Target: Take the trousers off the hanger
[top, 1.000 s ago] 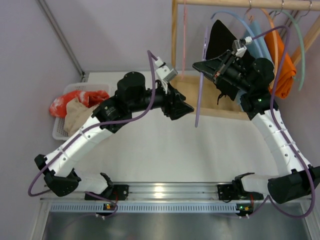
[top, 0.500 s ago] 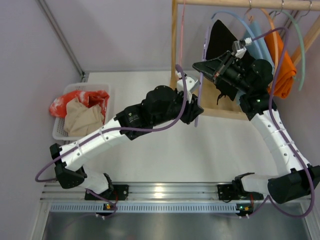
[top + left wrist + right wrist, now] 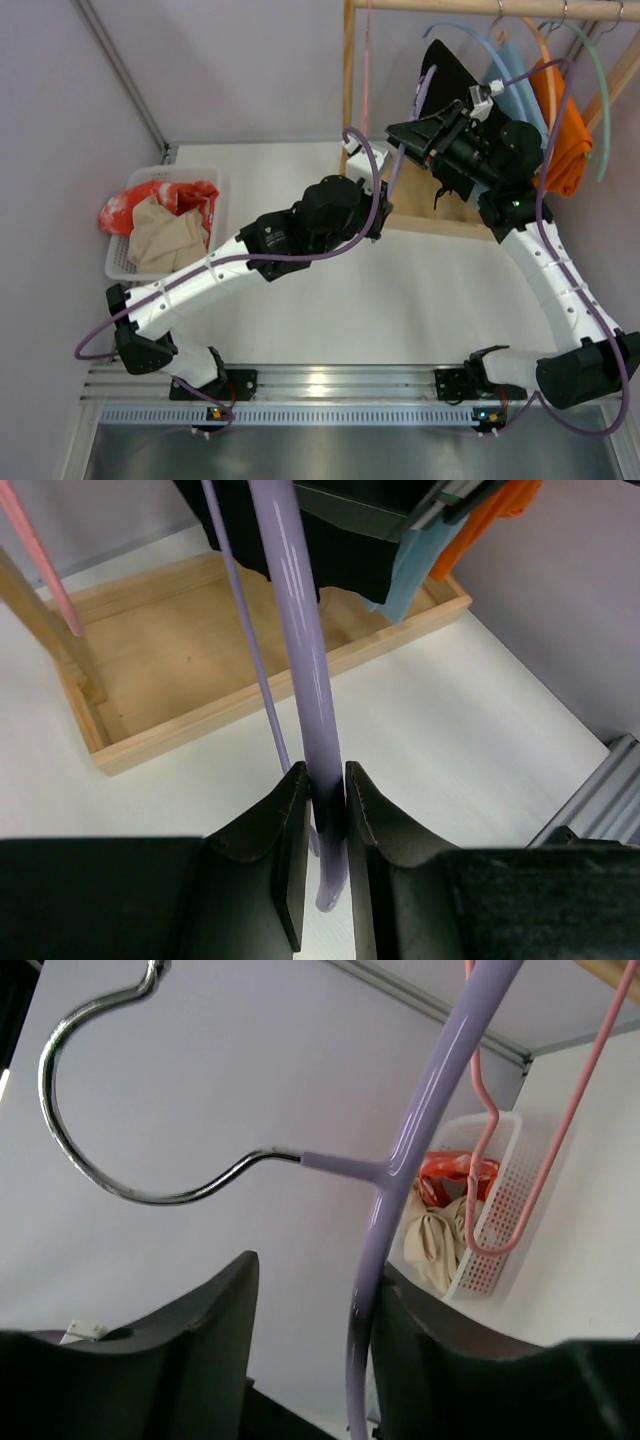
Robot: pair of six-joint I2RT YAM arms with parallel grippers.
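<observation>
basically done, i'd say: trousers (image 3: 165,235) lie in the basket (image 3: 118,262) at mid-left of the top view, off the hanger (image 3: 300,680). left gripper (image 3: 325,810) pinches its lower rod, right gripper (image 3: 310,1305) sits loose, jaws apart, by the hook. next up is probably parking the bare hanger.

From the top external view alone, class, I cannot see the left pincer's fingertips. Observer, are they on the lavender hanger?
Observer: Yes. The left wrist view shows the fingers of the left pincer pressed on both sides of the hanger rod, near its lower end.
Operator: And the right pincer?
Observer: Its wrist view shows the right pincer with jaws apart around the rod, near the metal hook, with a gap on one side.
</observation>
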